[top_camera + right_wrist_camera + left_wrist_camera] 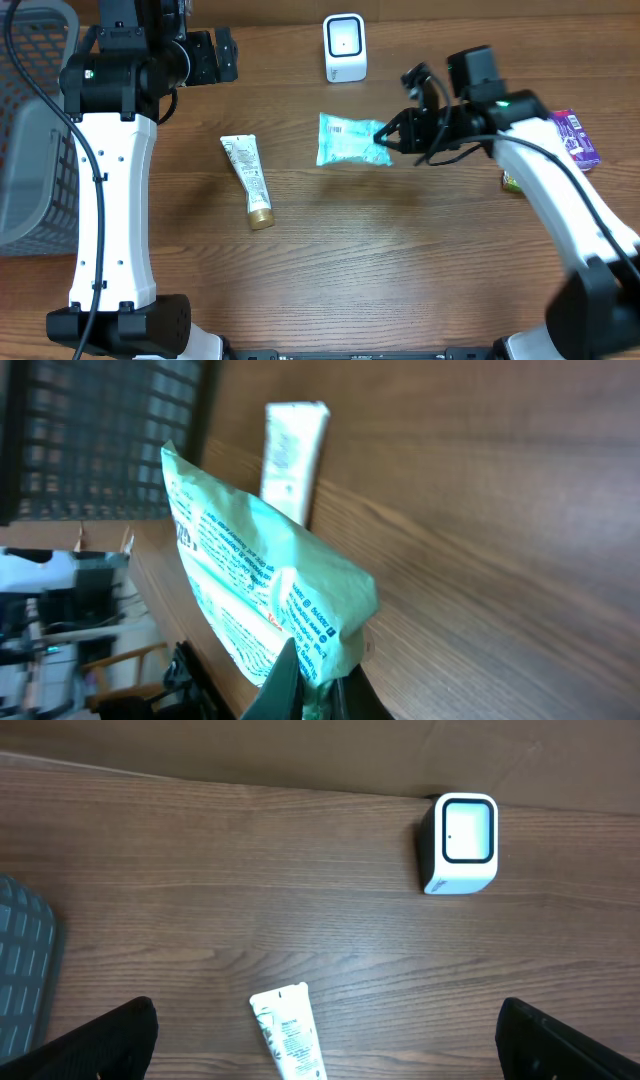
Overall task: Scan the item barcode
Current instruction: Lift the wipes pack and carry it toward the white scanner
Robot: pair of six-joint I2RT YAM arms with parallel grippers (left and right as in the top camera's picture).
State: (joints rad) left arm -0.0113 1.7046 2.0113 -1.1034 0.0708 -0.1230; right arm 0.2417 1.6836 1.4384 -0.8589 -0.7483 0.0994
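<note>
The bench (400, 260) is brown wood with lines in it — smooth, with a soft shine. The green packet (345, 140) in the middle is thin, crinkly plastic, a bit shiny. The tube (247, 178) is smooth white plastic with a gold cap. The scanner (345, 47) at the top is glossy white plastic. The basket (35, 60) at the upper left is dull grey plastic mesh. The right claw (385, 134) is dull black.

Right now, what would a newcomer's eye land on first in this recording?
The teal packet in the middle of the table, pinched at its right end by the right gripper. Next, the white scanner standing at the far edge just beyond it, and a white tube lying flat to the packet's left.
</note>
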